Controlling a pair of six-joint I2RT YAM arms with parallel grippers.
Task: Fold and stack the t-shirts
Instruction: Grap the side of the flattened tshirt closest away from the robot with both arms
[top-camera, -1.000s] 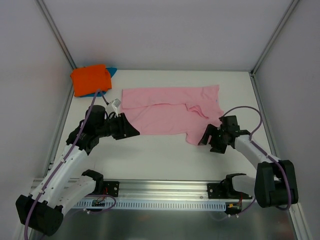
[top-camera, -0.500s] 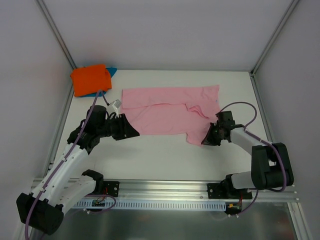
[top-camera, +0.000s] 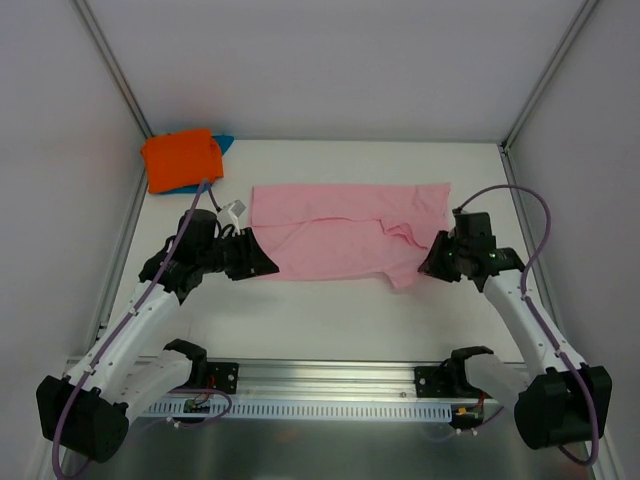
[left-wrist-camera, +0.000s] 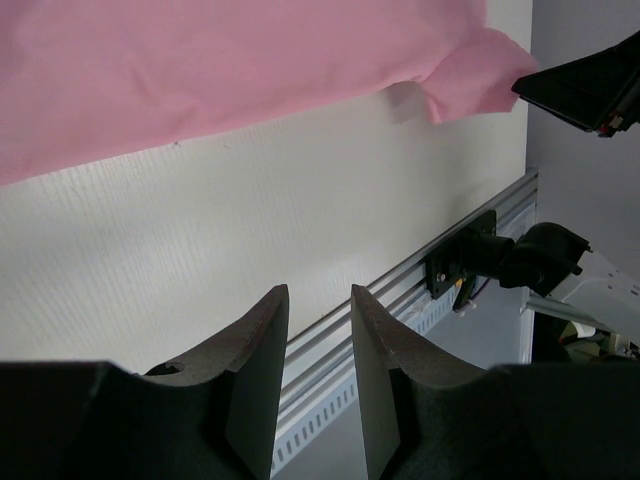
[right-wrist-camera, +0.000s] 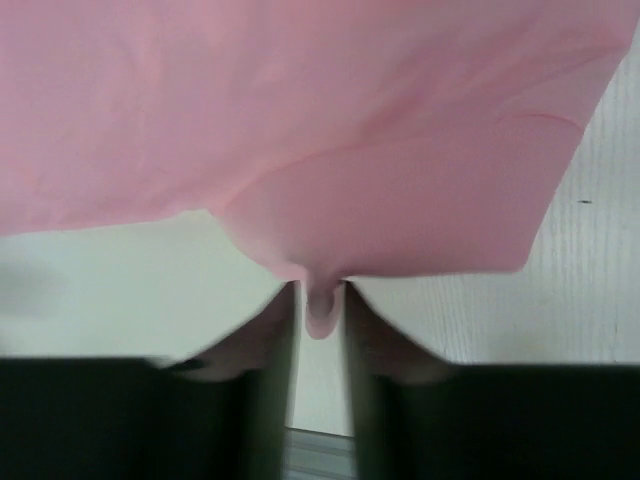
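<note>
Between the opening right jaws: a small fold at the edge of the light pink soft cloth t-shirt (right-wrist-camera: 330, 120), which is spread ahead of them on the white surface (left-wrist-camera: 250, 200). The left jaws are held narrowly parted, empty, near that shirt's edge. The folded bright orange t-shirt (top-camera: 181, 158), laid upon the teal-blue t-shirt (top-camera: 224, 142), is set well apart from both.

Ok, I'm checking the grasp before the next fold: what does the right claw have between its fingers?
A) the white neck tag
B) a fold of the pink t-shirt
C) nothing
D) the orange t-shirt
B: in the right wrist view, the right claw is opening around a small fold at the edge of the pink t-shirt.
</note>
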